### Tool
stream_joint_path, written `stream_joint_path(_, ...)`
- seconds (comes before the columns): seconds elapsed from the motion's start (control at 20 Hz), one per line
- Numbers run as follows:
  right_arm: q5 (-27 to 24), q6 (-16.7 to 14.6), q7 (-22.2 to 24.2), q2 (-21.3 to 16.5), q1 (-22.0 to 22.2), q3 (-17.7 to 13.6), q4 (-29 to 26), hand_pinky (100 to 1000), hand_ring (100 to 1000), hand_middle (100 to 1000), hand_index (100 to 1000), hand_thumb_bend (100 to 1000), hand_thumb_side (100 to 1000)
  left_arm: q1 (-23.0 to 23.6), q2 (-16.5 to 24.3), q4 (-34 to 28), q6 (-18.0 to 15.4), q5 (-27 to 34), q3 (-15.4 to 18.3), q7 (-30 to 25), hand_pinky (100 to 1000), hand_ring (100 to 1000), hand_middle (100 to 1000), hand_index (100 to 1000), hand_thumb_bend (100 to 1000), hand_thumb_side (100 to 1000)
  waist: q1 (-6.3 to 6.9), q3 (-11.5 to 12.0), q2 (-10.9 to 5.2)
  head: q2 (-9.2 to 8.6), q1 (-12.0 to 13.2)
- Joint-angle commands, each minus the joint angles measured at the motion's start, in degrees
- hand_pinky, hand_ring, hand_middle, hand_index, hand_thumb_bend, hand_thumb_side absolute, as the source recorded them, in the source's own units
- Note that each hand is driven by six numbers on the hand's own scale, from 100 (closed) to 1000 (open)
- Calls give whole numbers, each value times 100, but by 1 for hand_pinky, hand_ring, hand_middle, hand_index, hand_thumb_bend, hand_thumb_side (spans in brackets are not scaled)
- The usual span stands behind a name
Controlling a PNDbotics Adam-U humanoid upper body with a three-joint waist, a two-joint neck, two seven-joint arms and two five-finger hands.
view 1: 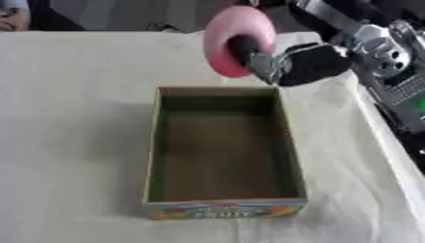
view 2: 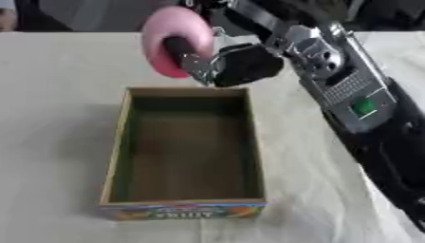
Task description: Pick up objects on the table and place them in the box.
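A pink ball-like object (view 1: 238,39) hangs in the air just beyond the far edge of the cardboard box (view 1: 155,156). My right hand (view 1: 309,64) reaches in from the upper right and is shut on it, with a dark finger (view 1: 244,48) against its near side. The box stands open at the middle of the table, nothing showing inside it, with a colourful printed front (view 2: 182,210). My left hand shows in neither view.
A pale cloth (view 1: 75,118) covers the table. My right arm (view 2: 348,90), black and silver, runs along the right side. A person's hand (view 1: 12,19) shows at the far left corner, apart from the task's things.
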Motion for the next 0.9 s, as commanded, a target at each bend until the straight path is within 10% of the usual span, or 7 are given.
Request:
stream_joint_path(0.05,302,-115,176,78,20,80,54,497,662,457,586,100,503,-93,145,-119,-56,28,26,-4,500,518,541,820,100,872,16,18,-111,2,26)
stream_joint_path(0.9,1670,-874,573,459,710,556,893,518,686,474,606,100,518,-104,102,-119,-28,11,-7,-114,501,518,540,819,100,876,18,21,17,-26,37)
